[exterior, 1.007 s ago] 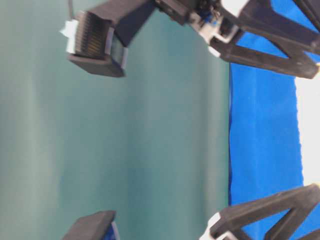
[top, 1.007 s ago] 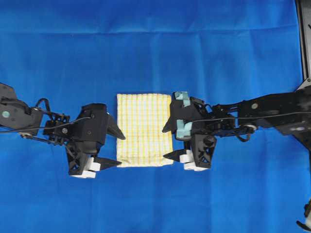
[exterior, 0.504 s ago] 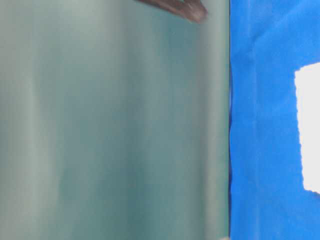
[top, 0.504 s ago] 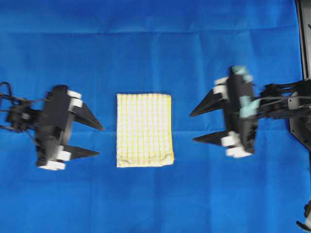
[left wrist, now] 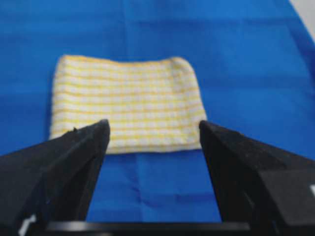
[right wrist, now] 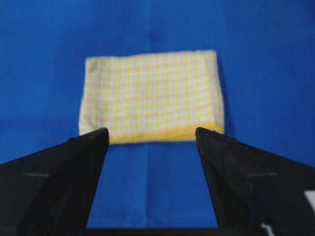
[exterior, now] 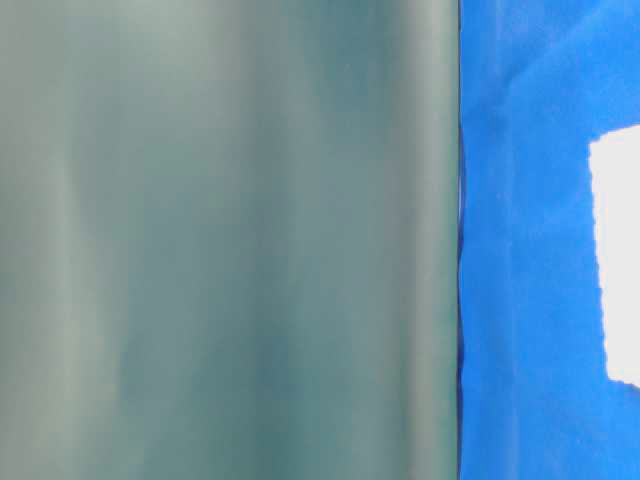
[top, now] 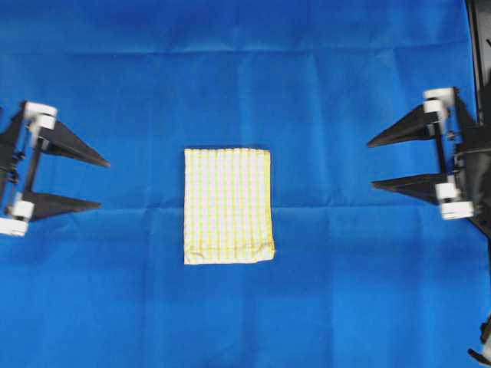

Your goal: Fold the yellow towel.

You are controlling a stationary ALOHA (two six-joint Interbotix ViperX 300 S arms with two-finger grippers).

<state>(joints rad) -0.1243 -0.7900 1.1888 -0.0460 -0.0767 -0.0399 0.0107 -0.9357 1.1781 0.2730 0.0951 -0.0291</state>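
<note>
at the far left of the overhead view the left gripper (top: 96,184) is seen with its jaws spread wide and nothing between them, well apart from the cloth. in the middle, the yellow towel (top: 228,205) is laid flat on the blue cloth (top: 245,69) as a compact, neat rectangle; thickened edges are shown in the wrist views, so it is judged to be already folded over on itself. at the far right the right gripper (top: 374,162) is likewise held with jaws spread and empty, well apart from the towel. in the table-level view only a strip of the blue cloth and a pale corner of the towel can be made out. the task is judged to be finished or very nearly so; no further fold looks needed, and only the parking of the arms seems left.

compared with a second ago, both grippers have been drawn back: they were then just beside the towel's left and right edges, and are now at the picture's borders. the towel itself has not been shifted.
</note>
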